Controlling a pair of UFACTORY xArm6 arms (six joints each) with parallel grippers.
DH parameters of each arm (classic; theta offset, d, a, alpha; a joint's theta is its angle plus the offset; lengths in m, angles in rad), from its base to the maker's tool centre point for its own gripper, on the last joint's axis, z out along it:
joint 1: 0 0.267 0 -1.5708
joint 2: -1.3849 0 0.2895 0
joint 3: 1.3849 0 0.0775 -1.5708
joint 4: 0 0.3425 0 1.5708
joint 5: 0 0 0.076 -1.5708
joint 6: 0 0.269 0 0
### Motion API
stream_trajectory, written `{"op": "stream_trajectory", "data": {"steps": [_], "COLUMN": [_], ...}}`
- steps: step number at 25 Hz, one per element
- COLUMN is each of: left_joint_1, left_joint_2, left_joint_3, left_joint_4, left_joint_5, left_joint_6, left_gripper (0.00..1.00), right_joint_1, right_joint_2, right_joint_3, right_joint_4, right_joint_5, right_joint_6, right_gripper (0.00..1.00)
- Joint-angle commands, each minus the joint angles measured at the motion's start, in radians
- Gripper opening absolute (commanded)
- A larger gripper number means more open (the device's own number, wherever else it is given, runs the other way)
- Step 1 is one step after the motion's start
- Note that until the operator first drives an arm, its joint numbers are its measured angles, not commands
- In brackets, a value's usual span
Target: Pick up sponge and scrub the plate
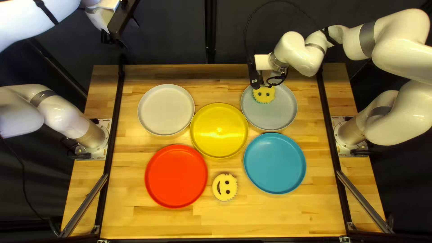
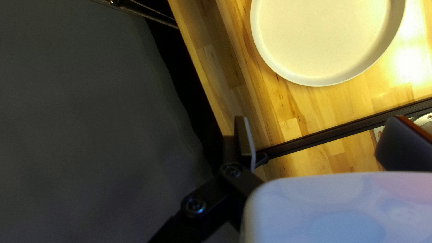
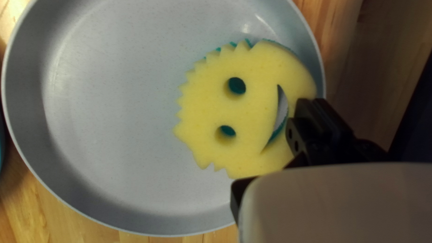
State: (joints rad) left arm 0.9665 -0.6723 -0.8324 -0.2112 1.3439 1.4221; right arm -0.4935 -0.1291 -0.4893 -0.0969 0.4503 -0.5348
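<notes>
Plates, five of them, sit on the table (image 1: 288,218) in the top left view. The yellow sponge (image 1: 265,94) lies in the grey plate (image 1: 281,108), at its far side, with the right gripper (image 1: 264,84) down at it. A second sponge (image 1: 225,187) rests on the wood between the red plate (image 1: 176,176) and blue plate (image 1: 274,163), nearer than the yellow plate (image 1: 219,130). The left gripper (image 1: 107,38) is raised beyond the table's far left corner.

Left wrist view: left gripper (image 2: 321,121) spread wide, holding nothing; white plate (image 2: 324,40) ahead.

Right wrist view: right gripper (image 3: 310,104) overlaps the yellow sponge's smooth edge beside the mouth cut-out. Gripper closed, grip perhaps masked by the overlap; cannot tell whether it holds the sponge.
</notes>
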Motion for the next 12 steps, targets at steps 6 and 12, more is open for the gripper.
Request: {"op": "stream_trajectory", "data": {"steps": [6, 12], "left_joint_1": [0.0, 0.0], "left_joint_2": [0.0, 0.0], "left_joint_3": [0.0, 0.0], "left_joint_4": [0.0, 0.0], "left_joint_5": [0.0, 0.0], "left_joint_6": [0.0, 0.0], "left_gripper": [1.0, 1.0], "right_joint_1": [0.122, 0.082], "right_joint_2": [-0.088, -0.077], "right_joint_3": [0.098, 0.098], "right_joint_4": [-0.082, -0.085], "right_joint_5": [-0.004, -0.009], "right_joint_6": [0.145, 0.092], "right_gripper": [0.0, 0.0]}}
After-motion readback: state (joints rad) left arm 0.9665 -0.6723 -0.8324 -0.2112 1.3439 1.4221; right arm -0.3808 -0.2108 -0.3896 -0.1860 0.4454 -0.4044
